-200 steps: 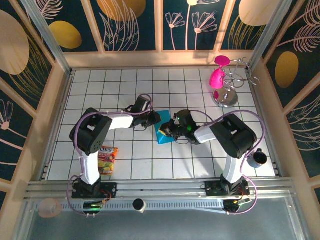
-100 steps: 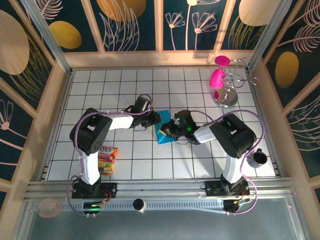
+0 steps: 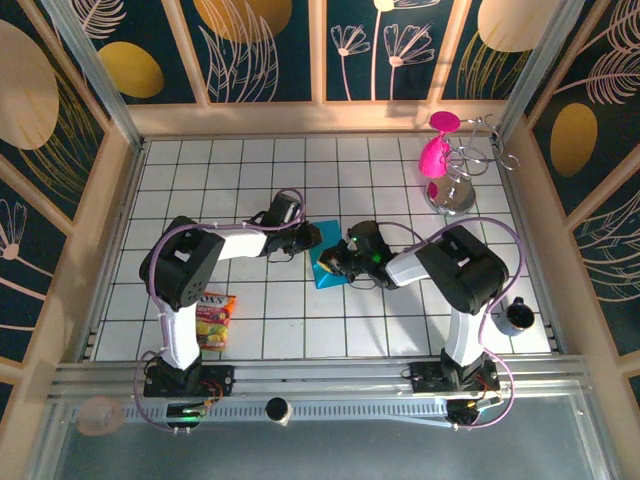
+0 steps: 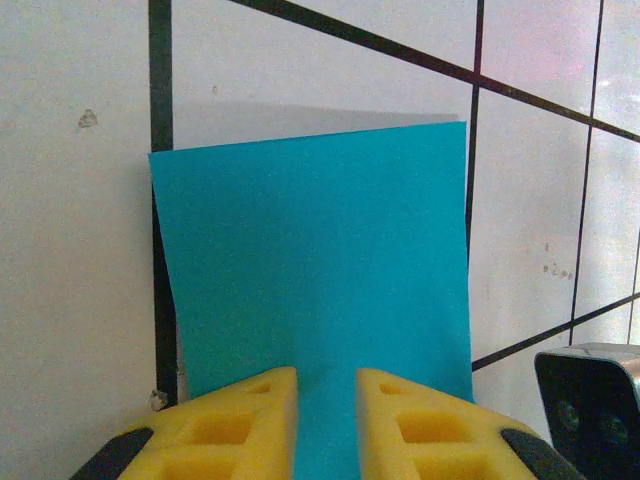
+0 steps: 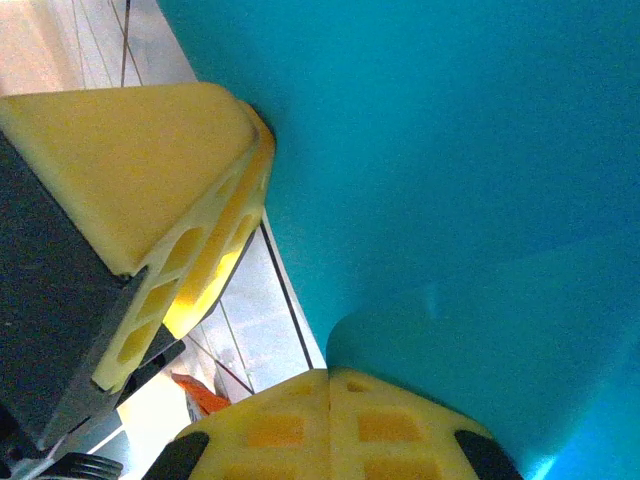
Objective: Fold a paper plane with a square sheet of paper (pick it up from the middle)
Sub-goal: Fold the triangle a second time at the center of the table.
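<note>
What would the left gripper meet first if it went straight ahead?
The blue paper: it lies right between the left gripper fingertips. Beyond it, probably just the table, though depth is unclear.

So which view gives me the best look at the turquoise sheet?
Left wrist: the square sheet fills the centre, with its far edge and both far corners sharp against the tiles. Top external shows it small and partly covered. Right wrist shows a close turquoise surface with only part of its outline.
</note>
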### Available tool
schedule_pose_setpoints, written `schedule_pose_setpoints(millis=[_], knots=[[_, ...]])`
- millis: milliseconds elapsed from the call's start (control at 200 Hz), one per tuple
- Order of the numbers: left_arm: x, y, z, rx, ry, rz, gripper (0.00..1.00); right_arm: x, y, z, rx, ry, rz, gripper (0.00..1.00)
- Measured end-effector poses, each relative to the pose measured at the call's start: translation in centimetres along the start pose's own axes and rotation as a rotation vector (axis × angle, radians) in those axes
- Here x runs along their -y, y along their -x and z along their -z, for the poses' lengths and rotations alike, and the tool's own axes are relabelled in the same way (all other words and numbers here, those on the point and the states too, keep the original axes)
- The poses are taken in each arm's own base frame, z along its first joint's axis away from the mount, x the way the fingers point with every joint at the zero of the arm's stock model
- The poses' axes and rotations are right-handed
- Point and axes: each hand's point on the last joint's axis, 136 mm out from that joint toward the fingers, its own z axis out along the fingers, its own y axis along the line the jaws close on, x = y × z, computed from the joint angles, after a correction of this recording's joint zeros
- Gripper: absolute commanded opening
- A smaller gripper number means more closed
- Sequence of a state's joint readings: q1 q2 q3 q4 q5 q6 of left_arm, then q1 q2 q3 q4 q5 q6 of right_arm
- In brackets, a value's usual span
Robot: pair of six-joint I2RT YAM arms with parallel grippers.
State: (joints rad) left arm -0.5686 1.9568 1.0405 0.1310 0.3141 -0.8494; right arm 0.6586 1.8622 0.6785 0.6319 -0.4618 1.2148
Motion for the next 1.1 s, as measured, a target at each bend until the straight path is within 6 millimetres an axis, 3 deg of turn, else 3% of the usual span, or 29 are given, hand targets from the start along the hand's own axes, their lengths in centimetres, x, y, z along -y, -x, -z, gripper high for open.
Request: schedule_pose_setpoints(millis=[1096], knots=[[0.00, -0.02, 0.05, 0.004, -0.004, -0.002, 0.23, 0.12, 0.18, -0.35, 0.007, 0.000, -0.020, 0.00]])
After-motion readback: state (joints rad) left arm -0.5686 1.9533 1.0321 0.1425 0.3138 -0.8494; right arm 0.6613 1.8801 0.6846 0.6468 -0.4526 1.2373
